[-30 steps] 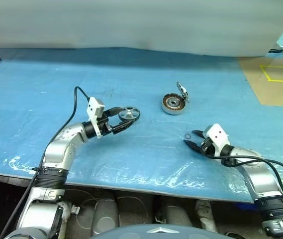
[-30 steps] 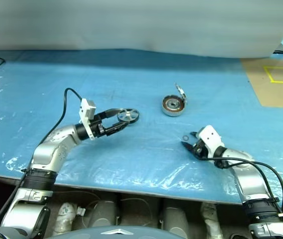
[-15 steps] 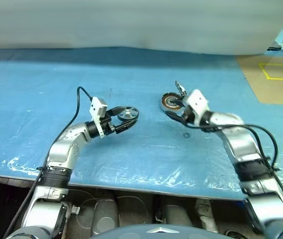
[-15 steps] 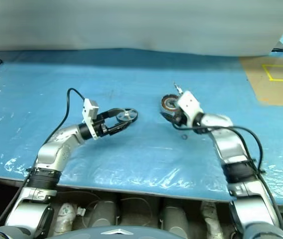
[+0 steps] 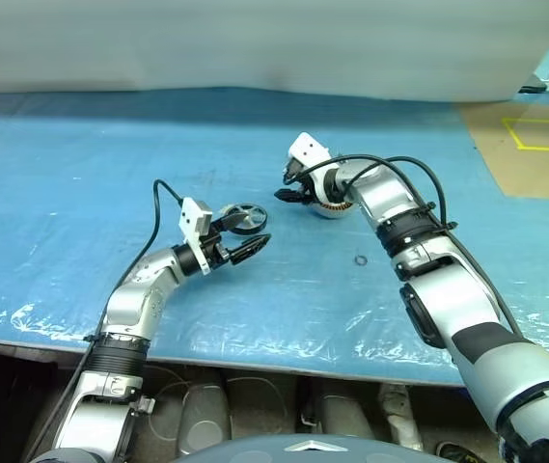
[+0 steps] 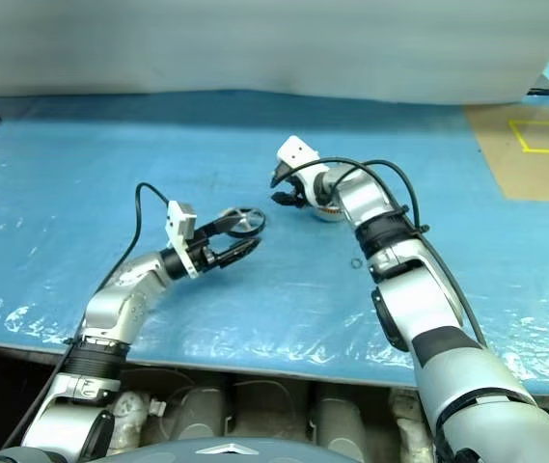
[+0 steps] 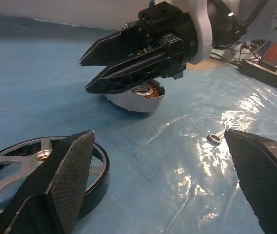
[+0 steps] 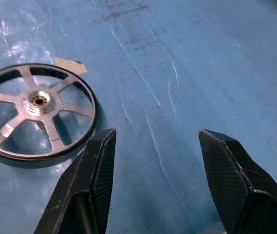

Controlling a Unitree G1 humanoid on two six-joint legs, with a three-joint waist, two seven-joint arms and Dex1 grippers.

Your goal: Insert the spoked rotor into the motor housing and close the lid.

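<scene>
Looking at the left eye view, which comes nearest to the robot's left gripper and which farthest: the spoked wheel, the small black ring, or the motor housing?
From the left gripper:
1. Spoked rotor, right beside its fingers.
2. Small black ring, off to its right.
3. Motor housing, farther back right, under the right gripper.
Two and three are nearly tied.

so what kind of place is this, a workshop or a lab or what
Probably a robotics lab or test bench. A blue plastic sheet covers the table, motor parts lie loose on it, the motor housing and spoked rotor, and yellow tape marks a square on a brown surface beside it.
</scene>
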